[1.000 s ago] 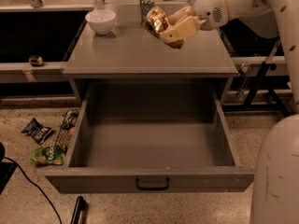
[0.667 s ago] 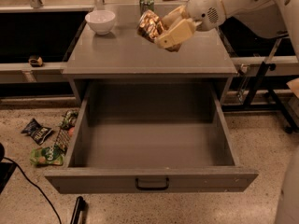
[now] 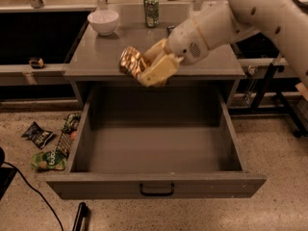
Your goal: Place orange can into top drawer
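My gripper (image 3: 147,67) is shut on the orange can (image 3: 130,61), a shiny orange-bronze mottled can held on its side. It hangs above the front edge of the grey cabinet top (image 3: 96,57), over the back of the top drawer (image 3: 154,150). The drawer is pulled fully open and shows a bare grey floor; its front panel carries a small black handle (image 3: 157,190). The arm reaches in from the upper right.
A white bowl (image 3: 103,21) and a green can (image 3: 151,11) stand at the back of the cabinet top. Snack bags (image 3: 45,148) lie on the floor left of the drawer. A black cable (image 3: 29,189) and a dark tool (image 3: 79,215) lie at the lower left.
The gripper has carried the orange can left and forward, from above the cabinet's back right to over its front edge and the open drawer.
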Controlling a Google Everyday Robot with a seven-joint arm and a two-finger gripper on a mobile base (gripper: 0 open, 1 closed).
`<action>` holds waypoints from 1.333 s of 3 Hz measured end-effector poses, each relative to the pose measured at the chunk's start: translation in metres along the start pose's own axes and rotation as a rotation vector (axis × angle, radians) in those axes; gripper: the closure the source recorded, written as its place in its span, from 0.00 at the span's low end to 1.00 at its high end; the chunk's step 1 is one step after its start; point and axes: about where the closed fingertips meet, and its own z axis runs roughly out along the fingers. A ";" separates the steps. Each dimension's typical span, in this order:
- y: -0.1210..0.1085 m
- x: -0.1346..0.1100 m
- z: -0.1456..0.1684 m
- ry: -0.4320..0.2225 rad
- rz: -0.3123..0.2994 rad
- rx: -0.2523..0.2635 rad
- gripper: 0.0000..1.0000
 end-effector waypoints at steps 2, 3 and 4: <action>0.015 0.021 0.027 0.035 0.031 -0.063 1.00; 0.008 0.059 0.061 0.106 0.136 -0.089 1.00; -0.001 0.109 0.099 0.242 0.262 -0.086 1.00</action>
